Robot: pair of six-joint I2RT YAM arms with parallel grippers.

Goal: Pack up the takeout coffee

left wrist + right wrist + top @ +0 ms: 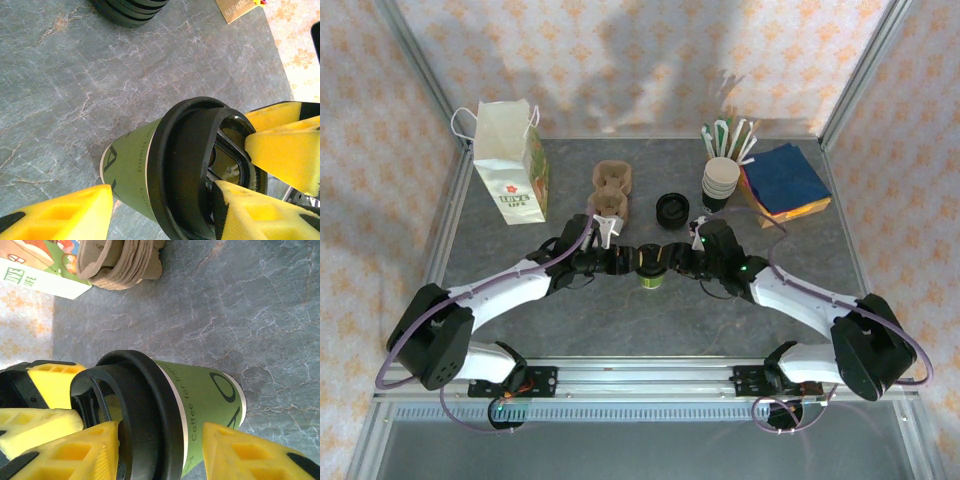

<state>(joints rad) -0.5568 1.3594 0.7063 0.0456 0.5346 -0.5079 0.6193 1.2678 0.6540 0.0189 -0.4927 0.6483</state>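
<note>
The takeout coffee stands upright near the middle of the grey desk. It is a small paper cup with a green wall and a black lid on top. The 2 arms meet at it: the left pincer is at the cup's 9 o'clock and the right pincer at its 3 o'clock.

In each wrist view the 2 yellow fingers stand apart. 1 finger is at the lid end of the cup and the other near its base. Whether the pads pinch the cup or only flank it, I cannot tell for either pincer. In both wrist views the other arm's yellow fingers also sit against the top of the lid.

Seen from above, the other things lie around the cup:
- A white paper bag with green print stands upright at 10 o'clock, well apart.
- A brown pulp carrier lies at 11 o'clock.
- A stack of black lids is near, at about 12 o'clock.
- A nested stack of cream-rimmed cups stands at 1 o'clock.
- Just beside that stack, at 2 o'clock, lie dark blue napkins.
</note>
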